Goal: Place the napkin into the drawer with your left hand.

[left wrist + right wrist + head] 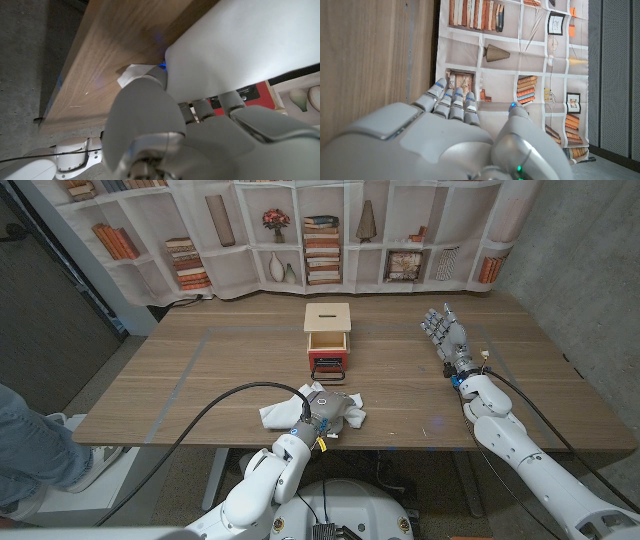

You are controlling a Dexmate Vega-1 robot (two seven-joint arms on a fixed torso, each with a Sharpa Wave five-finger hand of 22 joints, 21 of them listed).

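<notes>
A crumpled white napkin (pixel 281 413) lies on the wooden table (pixel 200 370) near its front edge. My left hand (pixel 325 412) sits on top of it, fingers curled down into the cloth, and folds stick out on both sides. A corner of the napkin (pixel 131 74) shows past my left hand (pixel 200 125) in the left wrist view. The small wooden drawer box (pixel 328 330) stands mid-table beyond the hand, its red-fronted drawer (pixel 328 362) pulled open toward me; the red front (pixel 260 92) shows in the left wrist view too. My right hand (pixel 445 335) stands at the right with fingers spread, holding nothing.
A printed bookshelf backdrop (pixel 320 230) hangs behind the table's far edge. A person's leg in jeans (pixel 25 445) and a shoe are at the left edge of the head view. Bare wood lies between the napkin and the drawer.
</notes>
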